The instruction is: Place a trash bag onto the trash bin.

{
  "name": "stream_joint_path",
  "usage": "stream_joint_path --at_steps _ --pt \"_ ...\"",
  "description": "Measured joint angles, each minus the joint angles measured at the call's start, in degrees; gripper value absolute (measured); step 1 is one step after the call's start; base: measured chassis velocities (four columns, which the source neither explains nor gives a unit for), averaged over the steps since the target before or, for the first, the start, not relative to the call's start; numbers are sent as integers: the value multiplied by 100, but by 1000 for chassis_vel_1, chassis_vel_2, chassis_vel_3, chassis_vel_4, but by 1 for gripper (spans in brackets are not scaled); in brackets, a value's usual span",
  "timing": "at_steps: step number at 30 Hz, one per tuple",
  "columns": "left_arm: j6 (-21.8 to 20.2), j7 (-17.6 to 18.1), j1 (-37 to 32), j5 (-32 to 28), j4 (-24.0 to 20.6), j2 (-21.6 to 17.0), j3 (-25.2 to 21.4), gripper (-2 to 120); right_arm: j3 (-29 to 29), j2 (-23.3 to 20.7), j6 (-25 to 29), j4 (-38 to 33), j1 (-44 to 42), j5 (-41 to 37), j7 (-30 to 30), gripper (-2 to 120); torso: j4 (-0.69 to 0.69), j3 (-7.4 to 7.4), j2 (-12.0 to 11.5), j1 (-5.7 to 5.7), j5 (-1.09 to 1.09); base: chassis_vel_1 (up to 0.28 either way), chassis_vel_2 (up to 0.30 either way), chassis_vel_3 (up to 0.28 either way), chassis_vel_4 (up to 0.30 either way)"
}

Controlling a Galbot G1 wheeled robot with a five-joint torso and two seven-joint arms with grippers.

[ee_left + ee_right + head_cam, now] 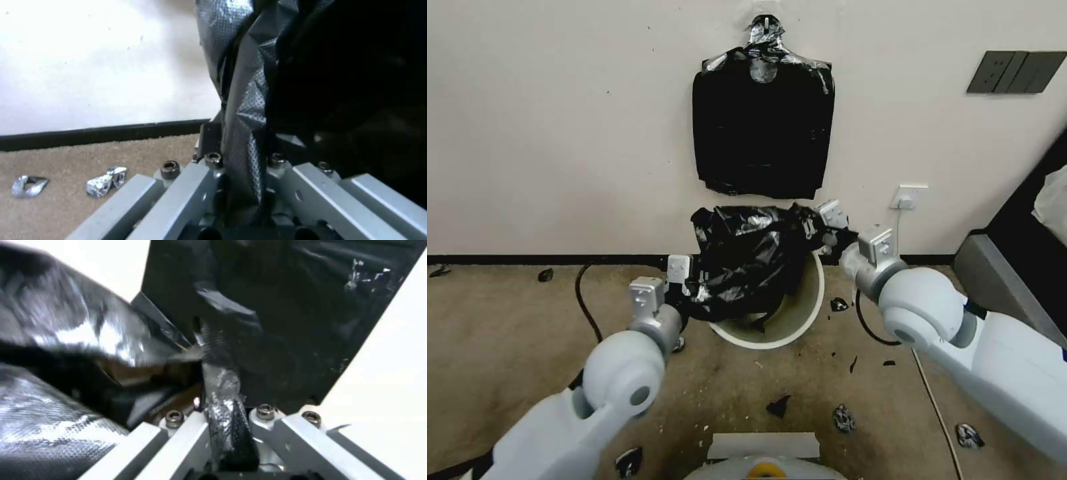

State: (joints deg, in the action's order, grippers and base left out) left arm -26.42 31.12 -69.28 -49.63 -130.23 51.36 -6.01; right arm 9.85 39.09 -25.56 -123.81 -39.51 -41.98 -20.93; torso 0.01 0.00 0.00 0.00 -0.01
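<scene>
- The trash bin point(807, 303) stands on the carpet by the wall, its rim partly covered by the trash bag point(747, 260) stretched above it.
- Left hand point(684, 283) and right hand point(820, 227) each clench a bag edge.
- Black scraps point(778, 405) litter the floor.

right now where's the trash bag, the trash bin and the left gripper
trash bag point(747, 257), head view, on its crinkled middle
trash bin point(804, 313), head view, on the bare inner wall
left gripper point(240, 173), left wrist view, midway between the fingertips shut on the bag

Crinkled black trash bag point(747, 257) hangs over the cream trash bin point(800, 313), seemingly partly inside.
</scene>
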Motion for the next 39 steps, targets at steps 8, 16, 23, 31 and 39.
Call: stream_joint_path --at_steps 8,16,23,31,39 --pt "337 -787 -446 560 -230 -113 -370 3 -87 -622 -332 46 -213 -415 390 0 0 0 0 0 1 0 0 0 0" --pt "802 -898 -818 260 -369 143 -931 3 -564 -1275 -347 -299 -869 -834 741 0 -1 -1 0 -1 1 0 0 0 0" --pt "1029 -627 -799 -633 -434 513 -1230 3 -1046 -1331 -199 -567 -1643 -751 1168 0 -1 -1 0 0 1 0 0 0 0" --pt "1043 -494 -922 -1072 -428 527 -1569 4 -1665 -1100 -75 -544 -2634 -355 1321 0 -1 -1 0 -1 1 0 0 0 0" --pt "1024 -412 -1090 -1240 -498 527 -1632 5 -1738 -480 125 -626 -3092 -295 1161 0 0 -1 0 -1 1 0 0 0 0"
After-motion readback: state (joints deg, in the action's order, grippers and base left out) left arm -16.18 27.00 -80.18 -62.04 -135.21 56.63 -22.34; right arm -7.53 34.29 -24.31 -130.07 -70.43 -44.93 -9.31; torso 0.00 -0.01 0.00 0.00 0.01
